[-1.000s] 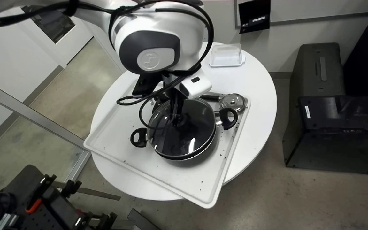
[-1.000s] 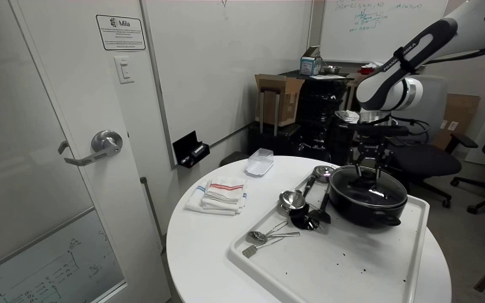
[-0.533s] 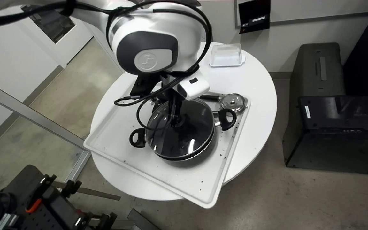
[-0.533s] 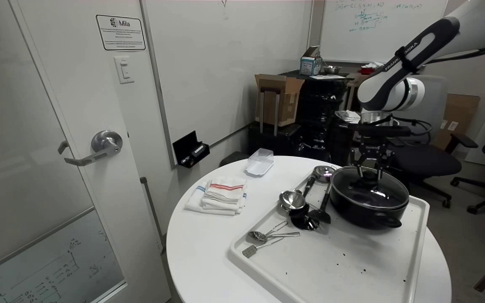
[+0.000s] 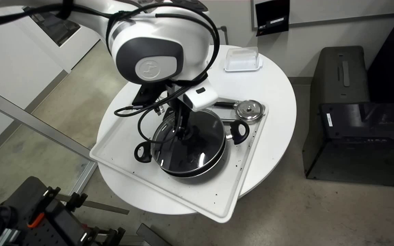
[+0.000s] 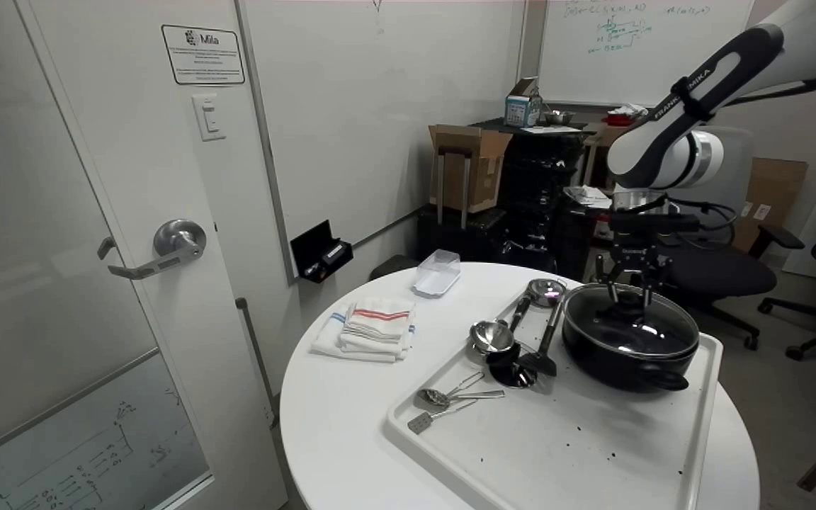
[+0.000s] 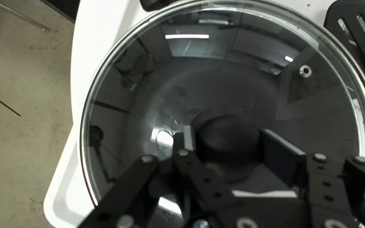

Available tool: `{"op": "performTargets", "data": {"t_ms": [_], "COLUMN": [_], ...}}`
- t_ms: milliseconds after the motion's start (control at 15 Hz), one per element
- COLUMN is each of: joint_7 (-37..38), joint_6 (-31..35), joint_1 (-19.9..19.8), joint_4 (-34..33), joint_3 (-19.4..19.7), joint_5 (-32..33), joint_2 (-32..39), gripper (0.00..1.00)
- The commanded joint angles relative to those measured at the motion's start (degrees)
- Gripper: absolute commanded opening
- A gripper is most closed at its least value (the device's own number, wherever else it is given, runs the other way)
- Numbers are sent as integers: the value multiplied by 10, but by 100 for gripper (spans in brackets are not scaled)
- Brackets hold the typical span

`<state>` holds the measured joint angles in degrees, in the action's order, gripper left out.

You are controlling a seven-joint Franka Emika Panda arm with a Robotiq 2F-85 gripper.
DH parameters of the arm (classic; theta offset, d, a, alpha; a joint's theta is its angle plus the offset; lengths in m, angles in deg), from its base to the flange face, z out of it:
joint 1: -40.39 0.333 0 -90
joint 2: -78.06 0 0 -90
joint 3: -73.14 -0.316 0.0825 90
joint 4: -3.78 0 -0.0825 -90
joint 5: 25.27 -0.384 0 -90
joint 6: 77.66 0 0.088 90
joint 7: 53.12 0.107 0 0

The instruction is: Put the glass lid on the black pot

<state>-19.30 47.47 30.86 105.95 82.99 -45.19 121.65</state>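
The glass lid [image 6: 652,327], round with a metal rim and a dark centre knob, lies over the top of the black pot [image 6: 610,363]. Its rim looks level on the pot. The lid also shows in an exterior view [image 5: 202,135], with the pot's side handle [image 5: 240,132] beside it. In the wrist view the lid [image 7: 220,82] fills the middle and hides most of the pot. My gripper [image 7: 227,137] stands upright over the lid. Its two pads sit on opposite sides of the knob and appear to touch it.
A white tray [image 6: 578,446] bears the pot. A silver ladle [image 6: 493,336], a black slotted spatula [image 6: 539,363] and small metal utensils [image 6: 436,398] lie beside it. Folded towels [image 6: 372,329] and a clear container [image 6: 438,273] are on the round white table [image 6: 341,425].
My gripper, the lid and the pot have slid together a short way across the tray, away from the utensils. The gap between the fingers looks the same.
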Motion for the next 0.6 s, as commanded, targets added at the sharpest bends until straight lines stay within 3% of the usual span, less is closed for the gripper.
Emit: {"op": "performTargets", "data": {"t_ms": [0, 333, 400, 533], "joint_7": [-1, -1, -1, -5], "joint_6": [-2, -1, -1, 4], "joint_1": [2, 1, 1, -1], "joint_4": [-2, -1, -1, 2], "joint_3": [2, 2, 2, 1], "joint_5": [-1, -1, -1, -5], "joint_2": [1, 1, 1, 0], "gripper": [52, 52, 27, 27]}}
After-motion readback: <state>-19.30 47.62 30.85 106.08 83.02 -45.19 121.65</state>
